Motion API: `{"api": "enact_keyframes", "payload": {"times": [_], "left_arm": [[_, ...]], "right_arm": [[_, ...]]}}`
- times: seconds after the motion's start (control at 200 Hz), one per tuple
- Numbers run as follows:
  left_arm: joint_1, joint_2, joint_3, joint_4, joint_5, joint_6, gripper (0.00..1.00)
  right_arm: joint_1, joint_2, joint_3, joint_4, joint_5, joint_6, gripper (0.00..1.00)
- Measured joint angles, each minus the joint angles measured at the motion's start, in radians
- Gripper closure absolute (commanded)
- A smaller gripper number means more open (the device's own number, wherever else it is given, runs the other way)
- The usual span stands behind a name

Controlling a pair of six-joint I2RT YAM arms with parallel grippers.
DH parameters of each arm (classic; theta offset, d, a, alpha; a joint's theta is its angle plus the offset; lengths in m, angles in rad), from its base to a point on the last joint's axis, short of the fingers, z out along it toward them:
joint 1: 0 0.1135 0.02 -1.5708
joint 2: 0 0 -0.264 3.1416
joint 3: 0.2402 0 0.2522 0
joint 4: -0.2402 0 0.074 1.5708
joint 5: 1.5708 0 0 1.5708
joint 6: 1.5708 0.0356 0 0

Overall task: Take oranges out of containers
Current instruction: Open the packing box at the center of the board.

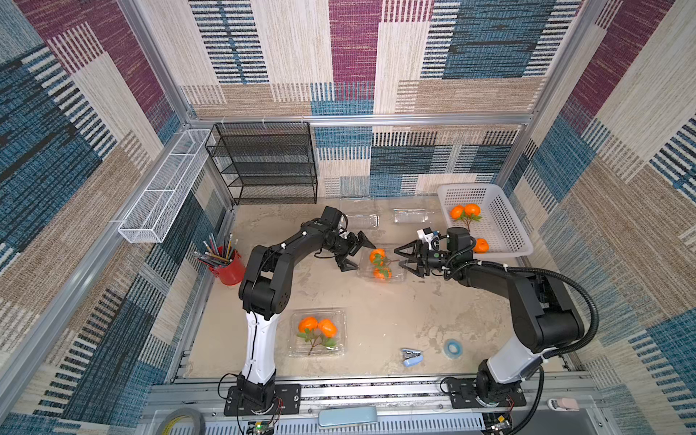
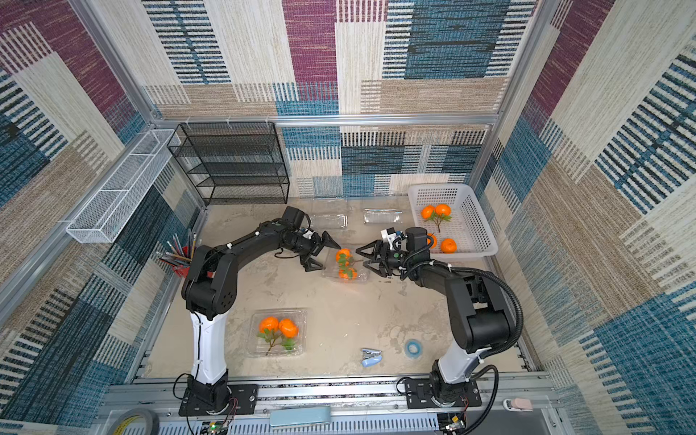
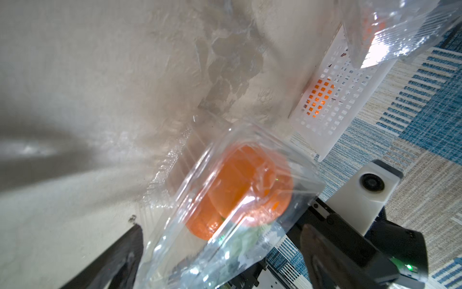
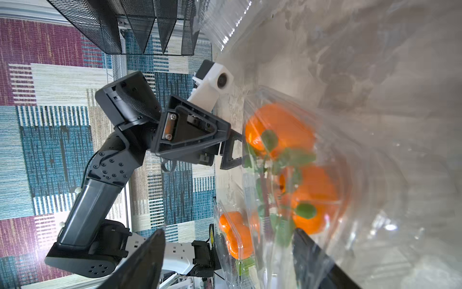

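Note:
A clear container [image 1: 395,274] [image 2: 357,278] mid-table holds two oranges [image 1: 377,256] [image 2: 347,273] on a leafy stem. My left gripper [image 1: 360,257] [image 2: 327,256] stands open at its left side, and in the left wrist view the container [image 3: 225,250] lies between the jaws. My right gripper [image 1: 400,258] [image 2: 360,257] faces it from the right, open, its jaws either side of the container's clear edge [image 4: 252,250]. A closed container [image 1: 297,348] near the front holds two oranges [image 1: 318,326]. Two empty containers [image 1: 361,220] [image 1: 414,215] lie at the back.
A white perforated basket [image 1: 501,211] at the back right holds four oranges [image 1: 465,211]. A black mesh shelf [image 1: 267,165] stands at the back, a red pencil cup [image 1: 230,268] at the left. A blue stapler [image 1: 412,357] and tape roll [image 1: 452,347] lie front right.

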Motion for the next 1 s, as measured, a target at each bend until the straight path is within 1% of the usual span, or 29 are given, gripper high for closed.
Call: {"api": "enact_keyframes", "payload": {"times": [0.07,0.13,0.516,0.686,0.826,1.002], "left_arm": [[0.002,-0.001,-0.003,0.005,0.003,0.000,0.01],[0.002,-0.001,-0.004,0.008,0.005,-0.001,0.01],[0.005,0.000,0.008,0.026,0.004,-0.019,0.01],[0.005,0.001,0.012,0.029,0.003,-0.023,0.01],[0.005,0.002,0.012,0.029,0.003,-0.026,0.01],[0.005,0.002,0.016,0.030,0.003,-0.027,0.01]], "right_arm": [[0.001,0.000,-0.012,0.019,-0.007,0.024,0.27],[0.001,0.005,-0.016,0.026,-0.008,0.042,0.32],[0.009,0.045,-0.021,0.068,-0.006,0.148,0.46],[0.011,0.054,-0.026,0.113,0.004,0.225,0.55],[0.014,0.058,-0.026,0.117,0.016,0.263,0.60],[0.022,0.058,-0.032,0.119,0.040,0.303,0.69]]}}
